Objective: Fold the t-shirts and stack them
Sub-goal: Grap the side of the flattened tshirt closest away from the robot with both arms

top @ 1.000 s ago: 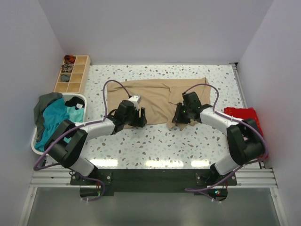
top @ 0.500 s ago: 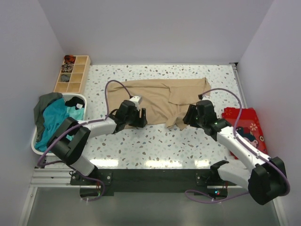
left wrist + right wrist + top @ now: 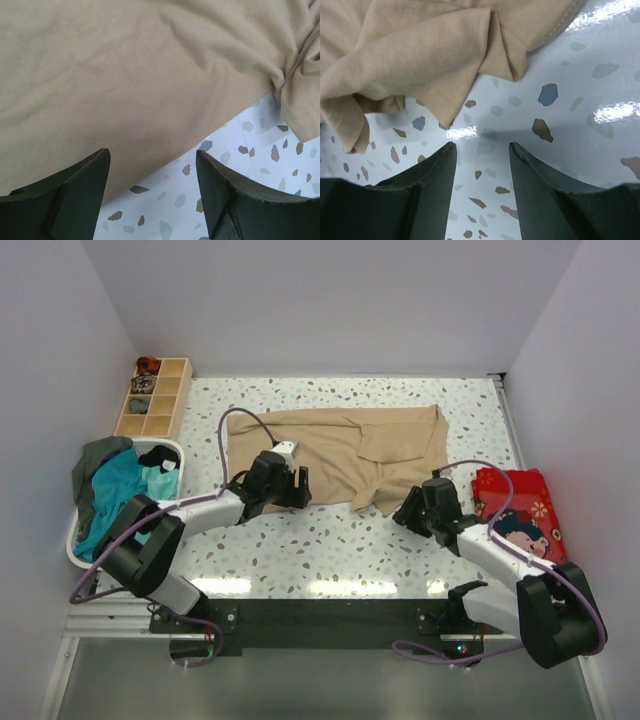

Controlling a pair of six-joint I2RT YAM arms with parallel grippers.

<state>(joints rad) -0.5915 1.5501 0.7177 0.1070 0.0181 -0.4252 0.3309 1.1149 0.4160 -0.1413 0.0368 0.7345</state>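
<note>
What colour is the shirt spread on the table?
The shirt is plain sandy beige, clearest from top external.

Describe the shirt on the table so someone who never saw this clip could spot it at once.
Start at the speckled table; the sandy-beige t-shirt lies spread across its far middle, rumpled at its near right corner. Unlike the teal shirt and dark shirt heaped in the white basket at the left and the red patterned cloth at the right, it alone is beige.

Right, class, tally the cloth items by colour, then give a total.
Beige t-shirt: 1
Teal t-shirt: 1
Grey-green t-shirt: 1
Red cloth: 1
Pale aqua cloth: 1
Rolled cloths in the wooden box: 3
Total: 8
Black patch in the white basket: unclear, not counted.
</note>
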